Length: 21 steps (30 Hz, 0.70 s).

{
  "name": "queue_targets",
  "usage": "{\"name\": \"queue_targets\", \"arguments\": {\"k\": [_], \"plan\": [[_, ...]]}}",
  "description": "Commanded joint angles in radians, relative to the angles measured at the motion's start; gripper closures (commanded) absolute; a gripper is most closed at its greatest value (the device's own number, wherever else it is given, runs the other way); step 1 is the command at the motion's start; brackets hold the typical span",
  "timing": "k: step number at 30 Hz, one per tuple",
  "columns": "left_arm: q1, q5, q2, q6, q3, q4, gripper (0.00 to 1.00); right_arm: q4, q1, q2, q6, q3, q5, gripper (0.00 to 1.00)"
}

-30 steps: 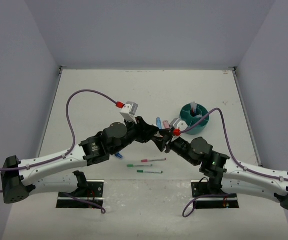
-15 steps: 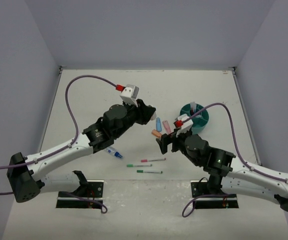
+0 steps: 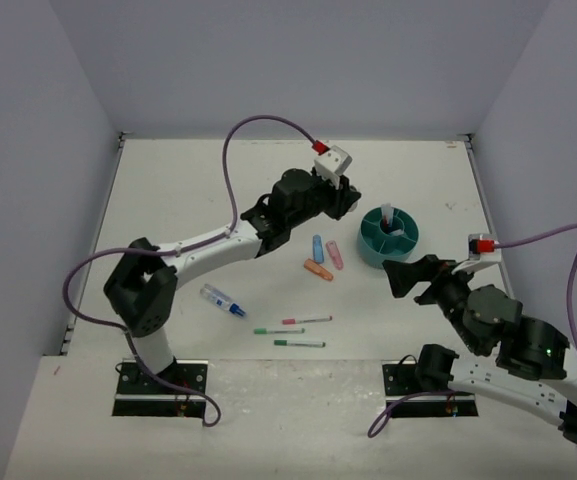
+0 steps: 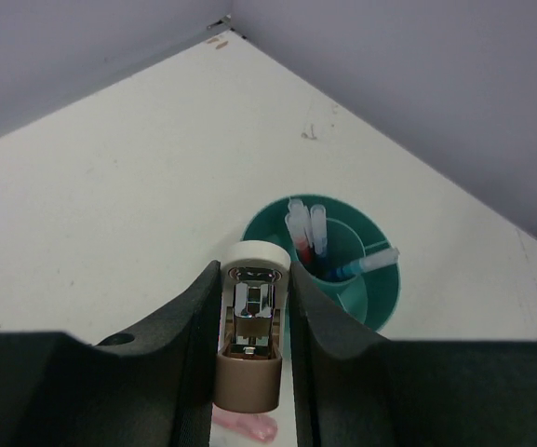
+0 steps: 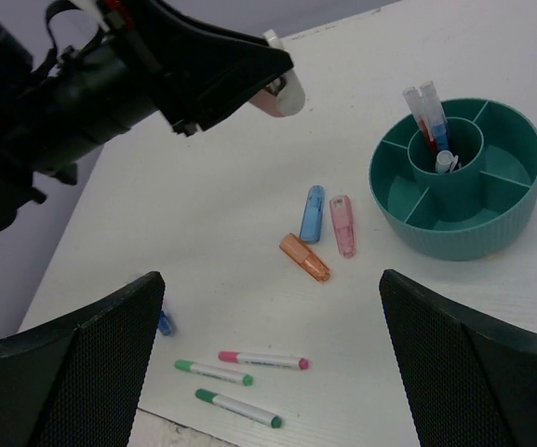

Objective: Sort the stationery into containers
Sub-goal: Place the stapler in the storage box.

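Note:
My left gripper is shut on a small tan-and-white stationery piece with a chrome insert, held in the air just left of the teal cup. The cup has dividers, and its centre well holds several pens. On the table lie blue, pink and orange highlighters. Nearer the front are a pink pen, two green pens and a clear blue-capped tube. My right gripper hangs open and empty, in front of the cup.
Grey walls close the table at the back and both sides. The left arm's purple cable arcs over the far middle. In the right wrist view the left gripper juts in from the upper left above the highlighters.
The right gripper has opened and pulled back to the right. The left arm has swung from the middle toward the cup, carrying the tan-and-white piece.

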Motion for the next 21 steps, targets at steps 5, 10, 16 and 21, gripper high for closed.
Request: {"name": "queue_targets", "arguments": {"k": [5,10,16,21], "plan": [[0.033,0.271,0.263,0.077,0.315,0.130,1.00,-0.092,0.000,-0.033,0.033,0.061,-0.068,0.01],[0.039,0.314,0.378,0.036,0.377,0.159,1.00,-0.034,-0.001,-0.113,0.009,0.024,-0.118,0.01],[0.045,0.279,0.471,-0.019,0.419,0.165,1.00,-0.040,0.001,-0.115,-0.008,0.021,-0.131,0.01],[0.048,0.253,0.487,-0.046,0.397,0.197,1.00,-0.028,0.001,-0.111,-0.025,0.019,-0.149,0.01]]}}
